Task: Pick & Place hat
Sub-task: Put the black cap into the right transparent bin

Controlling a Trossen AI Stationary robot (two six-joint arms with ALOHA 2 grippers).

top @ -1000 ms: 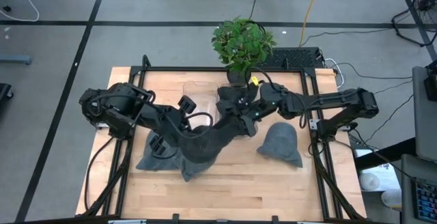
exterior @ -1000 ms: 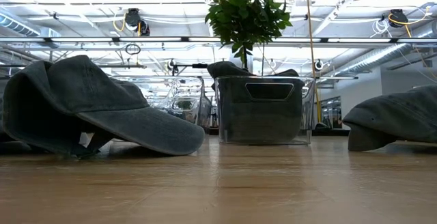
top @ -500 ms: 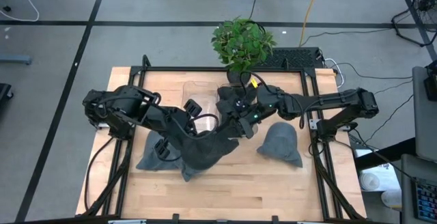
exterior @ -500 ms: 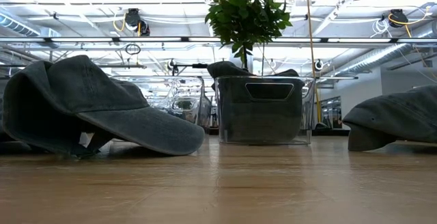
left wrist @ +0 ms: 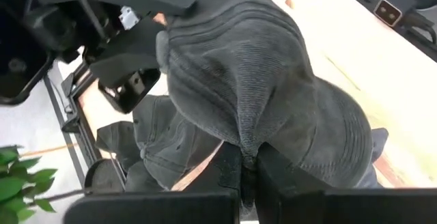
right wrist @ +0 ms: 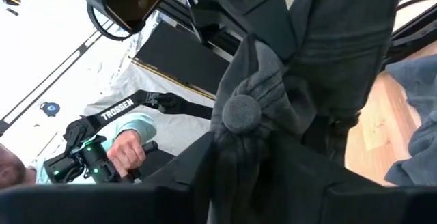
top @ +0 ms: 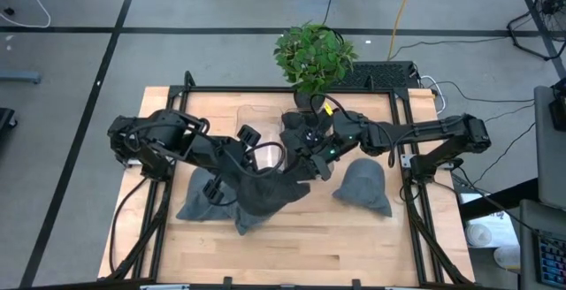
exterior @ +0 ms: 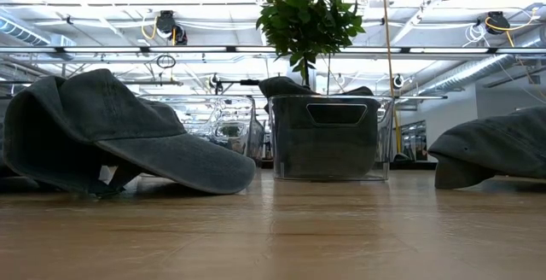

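A grey corduroy hat (top: pixel 265 197) hangs in mid-air over the table's middle, between my two arms. My left gripper (top: pixel 250 177) comes from the left and is shut on it; the left wrist view shows the hat (left wrist: pixel 259 80) bulging beyond the fingers (left wrist: pixel 229 173). My right gripper (top: pixel 305 168) reaches in level from the right at the hat's upper end, with the crown and its top button (right wrist: pixel 239 113) bunched between its fingers. Two more hats lie on the table by their brims, one left (top: pixel 199 203) (exterior: pixel 111 135) and one right (top: pixel 363 186) (exterior: pixel 495 148). My left gripper pinches a fold of the hat's cloth (left wrist: pixel 247 152) between its two shut fingers, slanting down from the left. The hat spreads beyond the fingers, clear of the table. My right gripper has the crumpled crown near the top button (right wrist: pixel 256 138) between its fingers, coming level from the right. The cloth hides the pads.
A clear bin (top: pixel 261 131) (exterior: pixel 328 139) with dark hats inside stands at the far middle, with a potted plant (top: pixel 314 56) behind it. A black frame (top: pixel 411 162) runs round the tabletop. A person's hand (right wrist: pixel 123 152) on a control handle shows beyond the table.
The held hat has sagged and bulged out toward the table's right below the right gripper. Both arms have kept about still.
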